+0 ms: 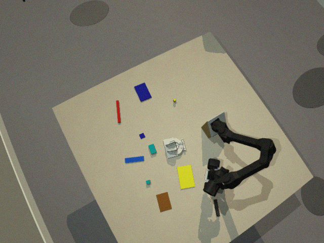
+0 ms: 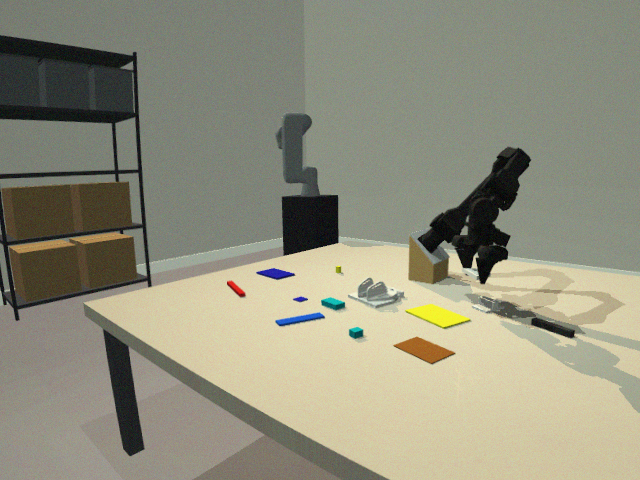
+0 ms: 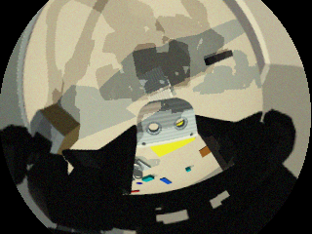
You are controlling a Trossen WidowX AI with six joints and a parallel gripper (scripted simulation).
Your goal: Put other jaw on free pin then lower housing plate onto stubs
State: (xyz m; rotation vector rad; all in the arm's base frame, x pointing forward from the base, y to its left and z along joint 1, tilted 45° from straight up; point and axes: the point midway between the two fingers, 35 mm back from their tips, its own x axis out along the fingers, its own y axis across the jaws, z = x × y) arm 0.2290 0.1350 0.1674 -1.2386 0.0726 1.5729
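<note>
The white gripper base (image 1: 171,154) (image 2: 376,302) lies on the table. Two curved grey-white jaws stand on it, one jaw (image 2: 364,288) beside the other jaw (image 2: 378,290); their pins and tooth mesh are too small to make out. My gripper (image 1: 209,176) (image 2: 474,273) (image 3: 164,123) is shut on the housing plate (image 1: 206,175) (image 2: 470,272) (image 3: 167,115). The pale grey plate has two round holes and is held by its sides, above the table and away from the base. In the top view the arm hides most of it.
A small white object (image 2: 482,308) lies on the table below my gripper. A black bar (image 1: 216,207) (image 2: 553,327) (image 3: 218,57) lies nearby. A yellow sheet (image 1: 186,176) (image 2: 437,315) lies between gripper and base. A teal block (image 1: 152,149) (image 2: 332,303) is beyond the base.
</note>
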